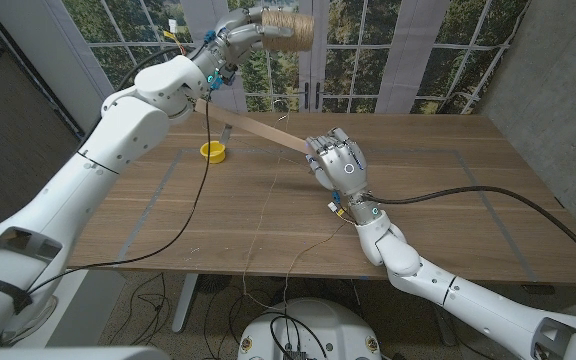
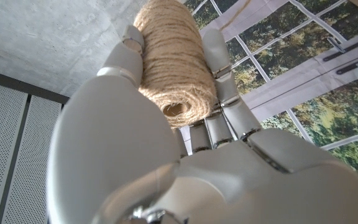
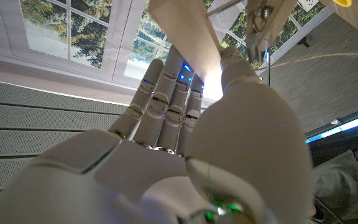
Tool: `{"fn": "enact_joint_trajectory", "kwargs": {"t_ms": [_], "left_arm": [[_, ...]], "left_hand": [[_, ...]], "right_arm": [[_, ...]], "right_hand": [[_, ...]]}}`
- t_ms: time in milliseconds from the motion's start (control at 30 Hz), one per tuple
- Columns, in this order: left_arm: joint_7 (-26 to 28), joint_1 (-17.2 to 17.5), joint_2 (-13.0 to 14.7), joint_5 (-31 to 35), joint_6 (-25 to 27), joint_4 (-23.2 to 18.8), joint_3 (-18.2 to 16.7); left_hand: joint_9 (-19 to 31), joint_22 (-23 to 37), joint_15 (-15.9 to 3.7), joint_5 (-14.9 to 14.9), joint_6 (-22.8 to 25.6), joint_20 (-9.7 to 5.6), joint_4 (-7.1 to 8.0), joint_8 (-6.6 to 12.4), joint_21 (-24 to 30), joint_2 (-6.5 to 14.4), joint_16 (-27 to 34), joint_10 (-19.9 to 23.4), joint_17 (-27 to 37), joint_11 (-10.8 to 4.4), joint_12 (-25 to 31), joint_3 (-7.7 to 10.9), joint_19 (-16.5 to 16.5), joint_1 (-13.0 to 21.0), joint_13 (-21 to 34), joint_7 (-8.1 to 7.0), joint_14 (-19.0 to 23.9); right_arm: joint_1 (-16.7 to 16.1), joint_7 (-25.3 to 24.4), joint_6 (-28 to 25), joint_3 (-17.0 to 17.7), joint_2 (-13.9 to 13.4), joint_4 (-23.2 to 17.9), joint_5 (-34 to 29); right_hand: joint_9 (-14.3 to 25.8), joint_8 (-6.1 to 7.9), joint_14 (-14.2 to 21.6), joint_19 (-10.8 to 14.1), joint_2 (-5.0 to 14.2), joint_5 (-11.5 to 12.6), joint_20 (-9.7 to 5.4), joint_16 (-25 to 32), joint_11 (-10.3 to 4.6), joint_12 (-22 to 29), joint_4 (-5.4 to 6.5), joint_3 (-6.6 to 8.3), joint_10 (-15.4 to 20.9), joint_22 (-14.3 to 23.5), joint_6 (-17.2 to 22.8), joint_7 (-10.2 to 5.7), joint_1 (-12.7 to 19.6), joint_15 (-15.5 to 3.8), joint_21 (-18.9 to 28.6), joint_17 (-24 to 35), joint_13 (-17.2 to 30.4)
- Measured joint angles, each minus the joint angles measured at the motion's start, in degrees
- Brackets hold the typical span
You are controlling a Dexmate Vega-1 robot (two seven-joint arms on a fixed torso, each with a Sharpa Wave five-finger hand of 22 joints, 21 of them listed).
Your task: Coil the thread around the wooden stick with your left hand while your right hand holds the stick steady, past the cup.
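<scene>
Left hand [image 1: 236,36] holds twine spool [image 1: 288,31] aloft; right hand [image 1: 338,163] grips stick [image 1: 258,128].

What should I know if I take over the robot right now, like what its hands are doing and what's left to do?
Left hand: raised high above the table's far side, gripping the twine spool.
Right hand: holding one end of the wooden stick, which slants back toward the left arm.
Yellow cup: on the table, near the stick.
Thread trails down across the table.
Done: both things are gripped. No coils are on the stick yet.
Left: the coiling.
</scene>
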Motion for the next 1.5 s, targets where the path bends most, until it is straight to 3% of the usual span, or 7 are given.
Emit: {"fn": "enact_joint_trajectory", "kwargs": {"t_ms": [400, 867, 1500], "left_arm": [[3.2, 4.4, 2.3, 0.6, -0.1, -3.8, -2.7], [9.1, 10.1, 3.2, 5.0, -3.8, -6.9, -5.8], [6.0, 13.9, 4.7, 0.2, -3.7, -6.3, -7.9]], "left_hand": [[0.2, -0.3, 0.01, 0.2, 0.4, 0.1, -0.23, -0.39, 0.4, 0.0, -0.4, 0.0, 0.1, 0.0, 0.0, 0.22, -0.1, 0.0, 0.0, -0.03, 0.0], [0.2, -0.3, 0.01, 0.2, 0.8, 0.11, -0.24, -0.61, 0.6, 0.0, -0.6, 0.0, 0.6, 0.0, 0.0, 0.23, -0.1, 0.0, 0.0, -0.3, 0.0], [0.2, -0.3, 0.01, 0.1, 0.8, 0.21, -0.34, -0.85, 0.8, 0.0, -1.3, 0.0, 2.1, 0.0, 0.0, 0.34, -0.2, 0.0, 0.0, -0.22, 0.0]], "right_arm": [[1.7, 4.5, -3.3, 0.8, 1.4, 0.8, 2.3], [2.5, 4.9, -8.0, 2.8, 2.5, 1.7, 4.9], [3.0, 3.5, -14.7, 5.3, 2.3, 0.8, 6.8]], "right_hand": [[0.0, -0.05, 0.0, 0.0, 0.0, -0.2, 0.0, 0.0, -0.02, -0.4, -0.17, -0.01, 0.0, 0.0, 0.0, -0.01, 0.0, 0.0, 0.1, 0.2, 0.0], [0.0, -0.12, 0.0, 0.0, -0.01, 0.0, 0.0, -0.5, -0.21, -0.9, -0.32, -0.16, 0.2, 0.0, 0.0, -0.01, 0.0, 0.0, 0.1, 0.5, 0.0], [0.8, -0.71, 0.1, 0.0, -0.02, 0.0, 0.0, -0.9, -0.21, -1.1, -0.41, -0.27, 0.2, 0.0, 0.0, -0.02, 0.0, 0.05, 0.1, 0.9, 0.0]]}}
